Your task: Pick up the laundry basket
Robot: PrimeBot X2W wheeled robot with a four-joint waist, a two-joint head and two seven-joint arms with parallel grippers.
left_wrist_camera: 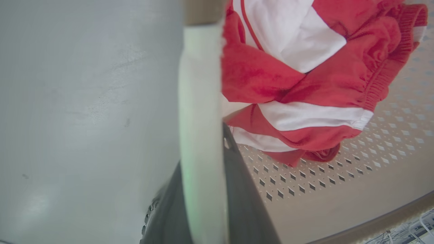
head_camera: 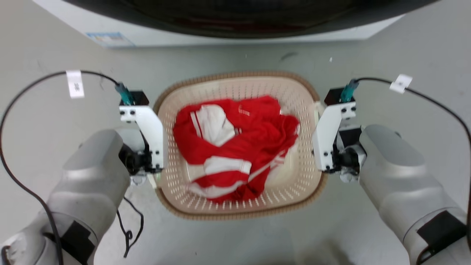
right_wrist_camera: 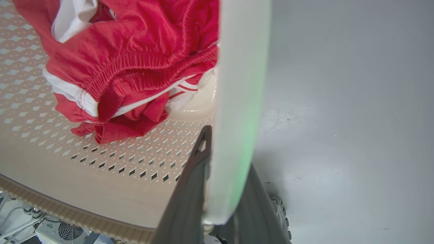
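Observation:
The laundry basket (head_camera: pixel 239 215), cream and perforated with a brown woven-look rim, sits between my two arms and holds a red and white garment (head_camera: pixel 235 143). My left gripper (left_wrist_camera: pixel 203 189) is shut on the basket's white left handle (left_wrist_camera: pixel 200 101), one dark finger (left_wrist_camera: pixel 244 203) inside the wall and one outside. My right gripper (right_wrist_camera: pixel 227 189) is shut on the white right handle (right_wrist_camera: pixel 240 84) in the same way. In the head view both wrists (head_camera: pixel 145 147) (head_camera: pixel 333 143) stand at the basket's sides. Whether the basket touches the floor I cannot tell.
A washing machine (head_camera: pixel 235 22), white with a dark round door, fills the far edge just beyond the basket. Grey floor (head_camera: pixel 44 110) lies on both sides. Black cables (head_camera: pixel 22 92) loop off each wrist.

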